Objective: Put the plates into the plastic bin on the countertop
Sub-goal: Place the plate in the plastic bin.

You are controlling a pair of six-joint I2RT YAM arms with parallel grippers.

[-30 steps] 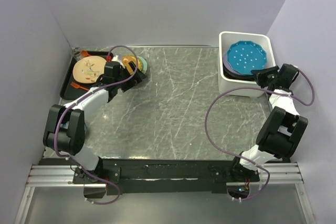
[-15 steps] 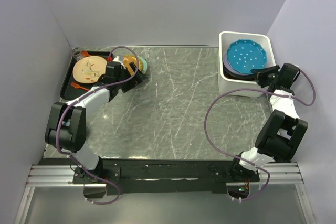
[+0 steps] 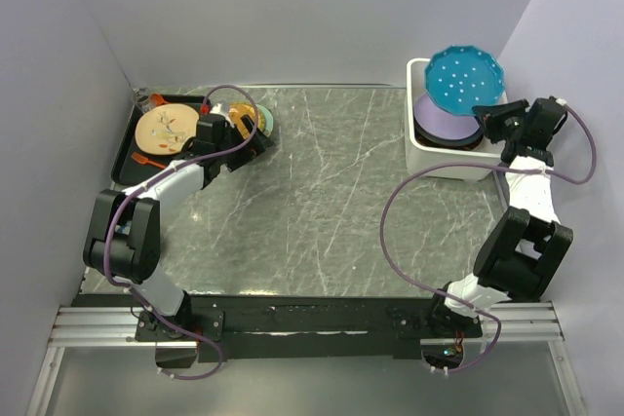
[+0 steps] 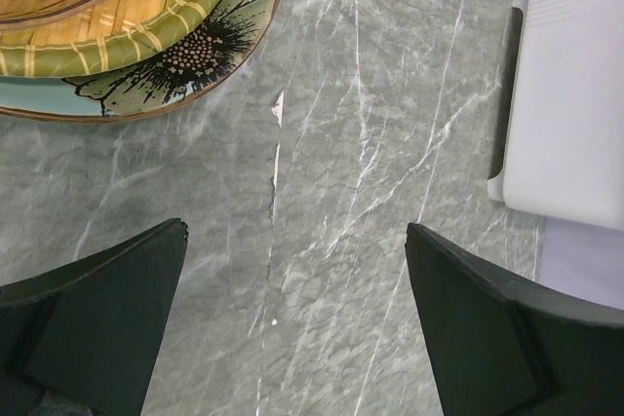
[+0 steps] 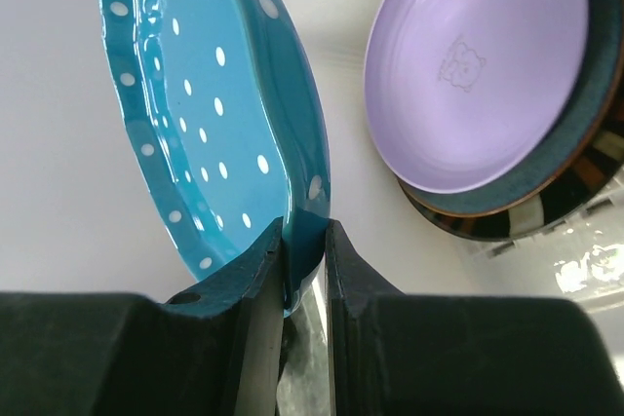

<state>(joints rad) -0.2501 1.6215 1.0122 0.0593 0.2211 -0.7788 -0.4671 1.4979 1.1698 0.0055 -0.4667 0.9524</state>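
Teal plate [image 5: 214, 114] rim pinched in right pincer [image 5: 304, 241], left pincer [image 4: 294, 233] spread over countertop [image 4: 380, 133]

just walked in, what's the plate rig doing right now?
The right arm has its jaws shut on the rim of the teal dotted plate, holding it tilted up over the white plastic bin. A lavender plate lies in the bin on top of darker plates. The left arm has its jaws open over the countertop, beside a floral plate with a striped plate stacked on it, touching neither.
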